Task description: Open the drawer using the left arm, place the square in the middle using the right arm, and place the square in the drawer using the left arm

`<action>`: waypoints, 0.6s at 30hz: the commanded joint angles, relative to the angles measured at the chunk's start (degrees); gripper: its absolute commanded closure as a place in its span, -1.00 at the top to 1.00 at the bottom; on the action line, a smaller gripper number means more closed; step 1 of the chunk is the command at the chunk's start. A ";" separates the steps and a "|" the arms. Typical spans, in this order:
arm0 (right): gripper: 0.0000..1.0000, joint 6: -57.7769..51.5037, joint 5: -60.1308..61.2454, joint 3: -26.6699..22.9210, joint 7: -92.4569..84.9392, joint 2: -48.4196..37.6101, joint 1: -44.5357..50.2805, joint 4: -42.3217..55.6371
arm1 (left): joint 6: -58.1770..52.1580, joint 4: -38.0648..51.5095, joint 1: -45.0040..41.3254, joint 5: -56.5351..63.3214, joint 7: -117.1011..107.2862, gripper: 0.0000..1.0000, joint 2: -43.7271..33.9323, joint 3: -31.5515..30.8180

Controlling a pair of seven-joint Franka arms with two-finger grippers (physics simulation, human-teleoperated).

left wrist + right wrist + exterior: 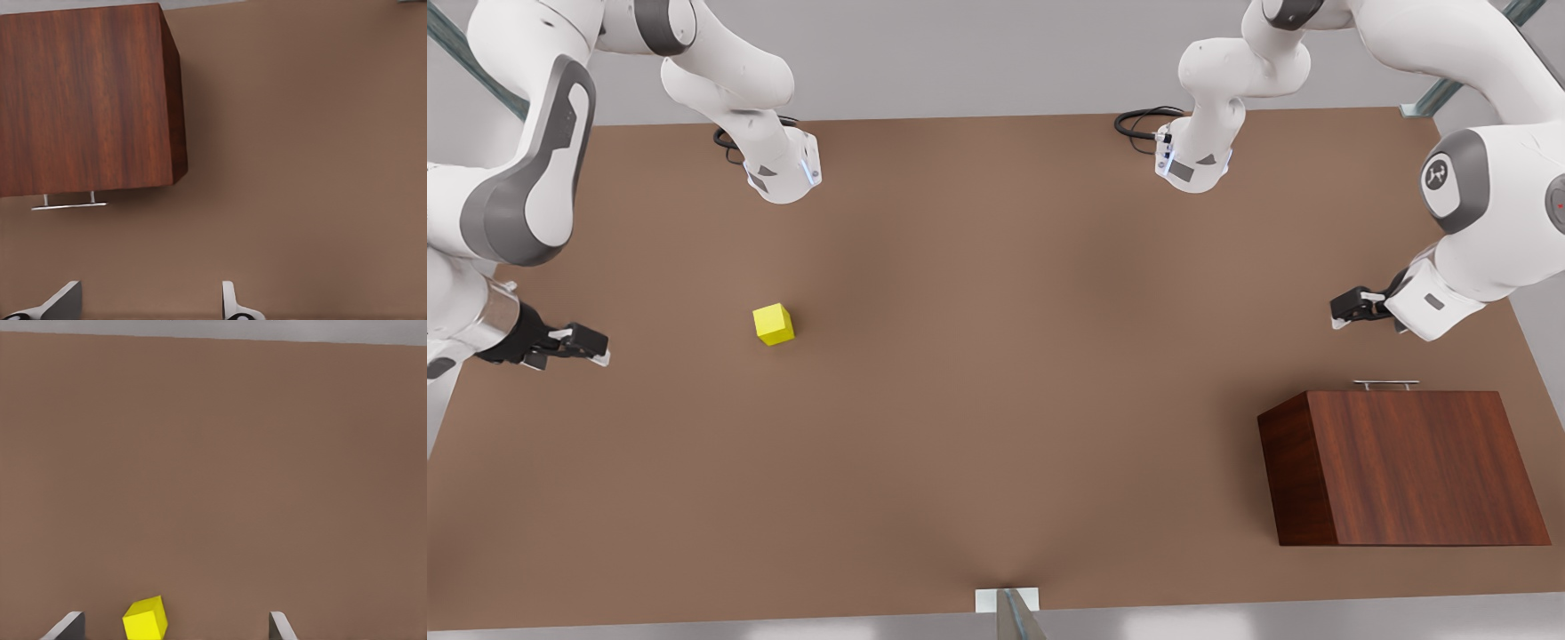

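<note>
Left claw (1343, 311): mine, at the right edge of the front view, upper right of centre. Fingers (63, 300) spread wide, nothing held. It hovers just beyond the handle side of the box, I judge so that it can come down on the bar for the opening pull.

Right claw (587, 342): mine, at the left edge of the front view, mid-height. Spread wide, empty, pointed toward the square, likely waiting its turn.

Handle (1385, 385): thin silver bar on the box's far face, lower right of the front view; near the left claw, not touched.

Drawer (67, 195): shut flush in the wooden box (1414, 467).

Square (774, 324): yellow cube, left of centre in the front view, resting on the table (1005, 356), near the right claw and well apart from the box.

Middle: bare brown surface between square and box.
</note>
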 commanded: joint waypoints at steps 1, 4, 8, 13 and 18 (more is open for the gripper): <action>1.00 0.41 0.10 0.10 -0.08 -0.32 0.01 -0.21 | 0.00 -0.06 0.02 0.15 -0.09 1.00 -0.09 0.00; 1.00 4.98 -0.33 1.95 -0.17 -5.68 1.07 -9.43 | 5.26 -5.94 0.11 0.23 -18.61 1.00 -3.43 0.53; 1.00 20.01 -0.42 4.05 -1.23 -14.65 2.12 -29.74 | 27.85 -28.45 0.11 0.06 -54.22 1.00 -15.65 4.48; 1.00 33.71 -0.42 4.41 -9.31 -9.81 5.29 -40.81 | 47.20 -44.01 0.20 -0.12 -70.05 1.00 -19.25 6.07; 1.00 37.05 0.10 4.41 -9.05 -7.62 6.42 -48.37 | 49.83 -47.87 0.63 -0.82 -76.20 1.00 -19.17 7.12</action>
